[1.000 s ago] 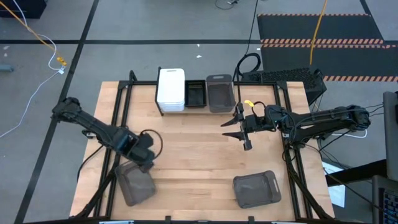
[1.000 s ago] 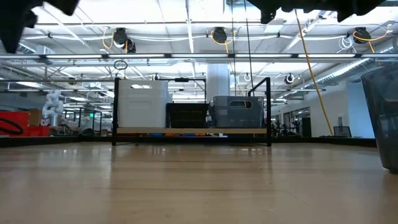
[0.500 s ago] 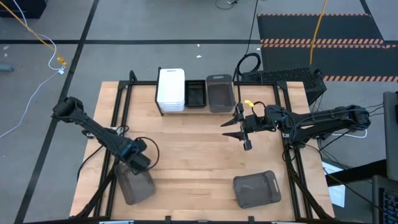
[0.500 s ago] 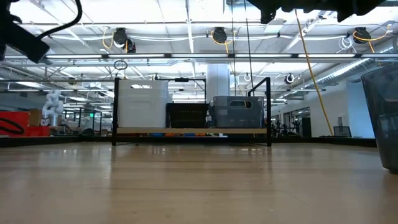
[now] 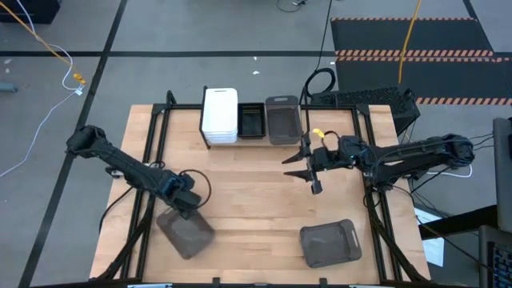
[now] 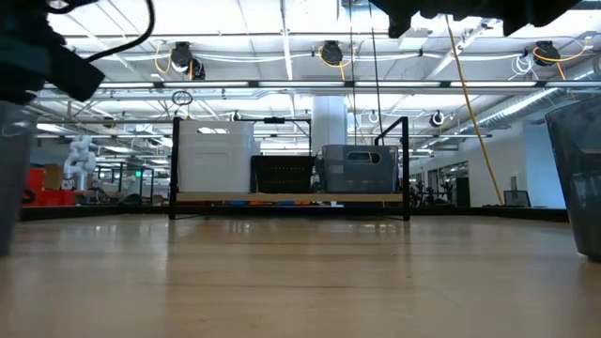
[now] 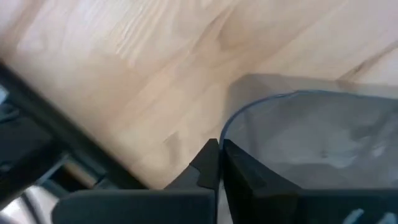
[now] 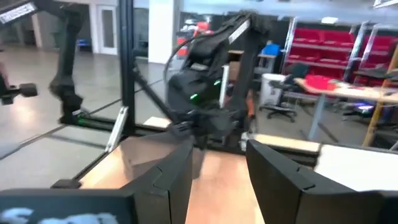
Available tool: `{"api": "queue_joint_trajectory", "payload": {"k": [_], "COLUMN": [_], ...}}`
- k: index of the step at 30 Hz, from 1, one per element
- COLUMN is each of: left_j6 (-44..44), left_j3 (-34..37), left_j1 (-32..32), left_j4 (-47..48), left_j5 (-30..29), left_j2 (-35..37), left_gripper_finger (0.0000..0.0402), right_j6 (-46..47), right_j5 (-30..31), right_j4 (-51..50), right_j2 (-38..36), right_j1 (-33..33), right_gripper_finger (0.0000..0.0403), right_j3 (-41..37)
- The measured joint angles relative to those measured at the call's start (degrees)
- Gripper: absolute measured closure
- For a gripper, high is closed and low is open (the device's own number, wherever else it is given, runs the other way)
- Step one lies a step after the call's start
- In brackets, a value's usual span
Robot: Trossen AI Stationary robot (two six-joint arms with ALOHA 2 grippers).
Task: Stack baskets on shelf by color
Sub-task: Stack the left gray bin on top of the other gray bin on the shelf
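Note:
A translucent grey basket (image 5: 186,232) sits near the table's front left corner, and my left gripper (image 5: 185,202) is shut on its far rim. The same basket shows at the left edge of the low view (image 6: 15,174). My right gripper (image 5: 300,170) hangs open above the table's middle right, with nothing between its fingers (image 8: 180,171). A second grey basket (image 5: 328,243) rests on its base near the front edge. On the shelf (image 5: 210,142) at the back stand a white stack (image 5: 220,114), a black basket (image 5: 252,120) and a grey basket (image 5: 282,118). My left gripper pinches the grey basket's rim (image 7: 225,132) at a rounded corner, one finger inside the wall and one outside. The fingers point nearly straight down, the arm reaching in from the table's far left. Whether the basket's base is clear of the table I cannot tell.
Black frame rails (image 5: 152,160) run along the table's left and right sides. Bare wood (image 5: 248,192) lies between the two arms and the shelf. A large black textured object lies behind the table's back right corner.
The grey basket under my left gripper has turned about and shifted toward the table's right, so its wall now shows at the left edge of the low view. My left gripper has gone a little toward the right with it.

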State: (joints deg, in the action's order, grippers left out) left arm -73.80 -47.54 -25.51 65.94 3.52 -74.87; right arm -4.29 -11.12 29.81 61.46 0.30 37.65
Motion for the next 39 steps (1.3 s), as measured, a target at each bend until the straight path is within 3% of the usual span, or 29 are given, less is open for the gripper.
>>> {"api": "queue_joint_trajectory", "payload": {"k": [6, 9, 12, 15, 20, 28, 34, 39], "left_j6": [-0.1, 2.1, 6.8, 10.8, 16.1, 28.1, 30.2, 30.2], "left_j3": [-0.7, -0.7, -0.7, -0.7, -0.7, -0.8, -0.7, -0.8], "left_j1": [6.2, 8.7, 11.0, 13.0, 14.6, 13.8, 13.8, 13.8], "left_j4": [-13.5, -21.6, -28.7, -32.8, -34.4, -45.4, -43.3, -40.6], "left_j5": [-5.6, -8.3, -10.2, -10.6, -9.4, -11.3, -16.7, -22.7], "left_j2": [-0.1, -0.3, -1.5, -3.1, -5.0, -1.1, 4.3, 6.8], "left_gripper_finger": [0.0392, 0.0393, 0.0397, 0.0393, 0.0378, 0.0318, 0.0268, 0.0257], "right_j6": [-1.4, -2.4, -2.7, -6.7, -13.5, -21.2, -17.6, -12.6], "right_j5": [-6.9, -6.9, -6.6, -4.0, -4.1, -7.1, -8.7, -8.7], "right_j4": [8.6, 7.3, -0.9, -15.8, -33.3, -47.3, -48.2, -47.2], "right_j2": [11.0, 17.2, 22.6, 27.9, 33.5, 40.6, 42.8, 43.6], "right_j1": [2.7, 4.6, 7.7, 10.9, 13.3, 13.2, 13.7, 15.2], "right_gripper_finger": [0.0274, 0.0274, 0.0271, 0.0267, 0.0257, 0.0248, 0.0248, 0.0248], "right_j3": [0.6, 5.6, 15.3, 24.5, 34.5, 40.5, 41.0, 40.5]}}
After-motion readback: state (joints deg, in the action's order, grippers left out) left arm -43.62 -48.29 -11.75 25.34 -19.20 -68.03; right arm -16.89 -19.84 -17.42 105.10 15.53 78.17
